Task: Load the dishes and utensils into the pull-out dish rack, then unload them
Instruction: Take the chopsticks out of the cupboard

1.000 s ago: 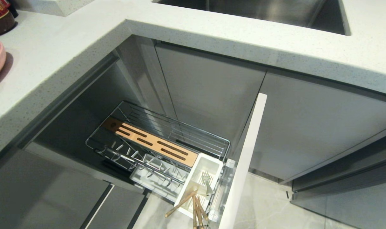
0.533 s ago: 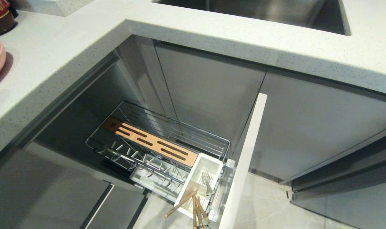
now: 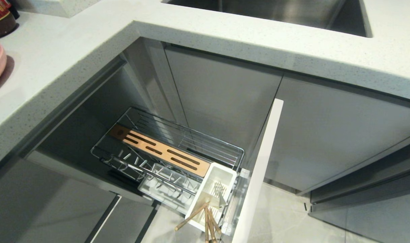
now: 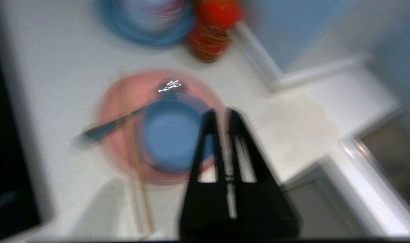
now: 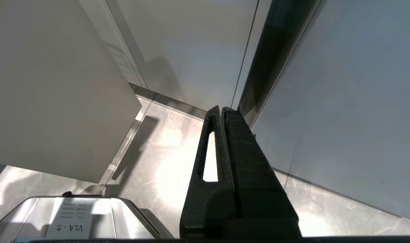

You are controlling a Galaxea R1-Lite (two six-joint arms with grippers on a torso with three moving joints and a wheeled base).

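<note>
My left gripper (image 4: 221, 113), closed and empty, hangs over the bench above the bowl (image 4: 171, 135) on the plate (image 4: 117, 101).

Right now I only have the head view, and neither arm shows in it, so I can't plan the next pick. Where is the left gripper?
Observer: The left gripper is over the counter, shut and empty, pointing down toward the pink plate.
Operator: Anything on that plate?
Observer: The pale-blue bowl sits on it, and a slim utensil lies across the plate's rim.
Operator: And the right arm?
Observer: The right gripper is shut and parked low, pointing at the floor beside the cabinet fronts.
</note>
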